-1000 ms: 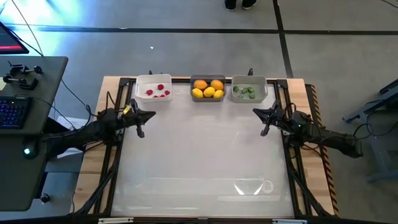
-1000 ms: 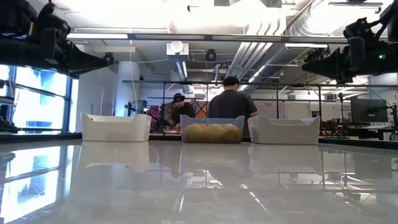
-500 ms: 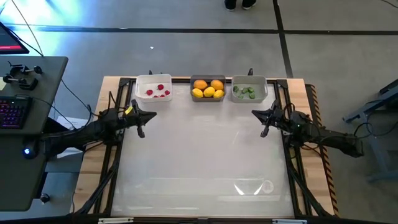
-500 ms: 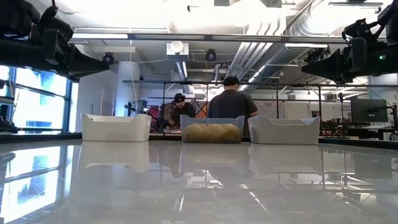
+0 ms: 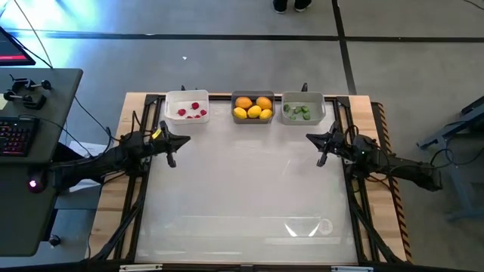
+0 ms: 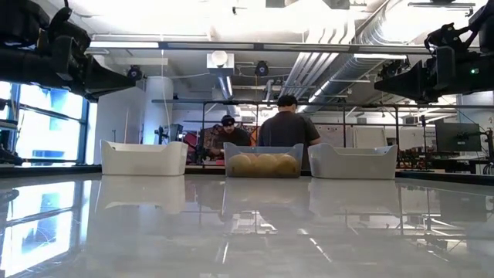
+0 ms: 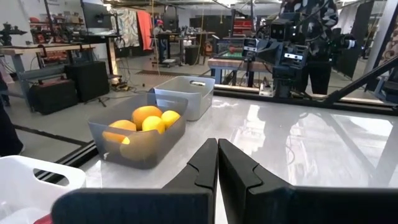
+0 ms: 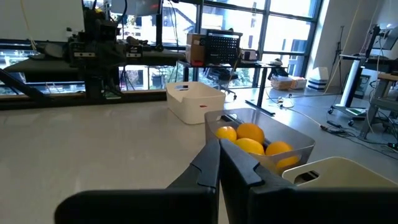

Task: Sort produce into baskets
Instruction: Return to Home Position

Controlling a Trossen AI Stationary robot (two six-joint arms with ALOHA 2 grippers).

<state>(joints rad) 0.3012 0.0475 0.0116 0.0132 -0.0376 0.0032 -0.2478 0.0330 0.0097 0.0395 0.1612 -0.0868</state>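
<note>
- High view: three bins line the far edge of the bench (image 5: 242, 196). The white bin (image 5: 175, 100) sits toward the far left corner and holds the red bits (image 5: 193, 112). The dark grey bin (image 5: 252, 94) in the middle holds the yellow and orange fruits (image 5: 253, 107). The light grey bin (image 5: 314, 102) just beside it holds the green bits (image 5: 297, 112). We see no loose piece on the bench, so we judge the sorting done.
- The left tool (image 5: 175, 145) hangs near the left edge and the right tool (image 5: 318, 147) near the right edge. Both are well apart from the bins, which suits a parked pose.
- Low view: both arms sit high above the bench with clear space under them. Two people (image 6: 285, 123) are in the room behind.
- Left wrist view: the left tool (image 7: 217, 162) is narrow, its fingers pressed together on nothing. We think that is because nothing is left to carry.
- Right wrist view: the right tool (image 8: 219, 165) is likewise pinched together and empty, pointing toward the dark grey bin (image 8: 298, 149).
</note>
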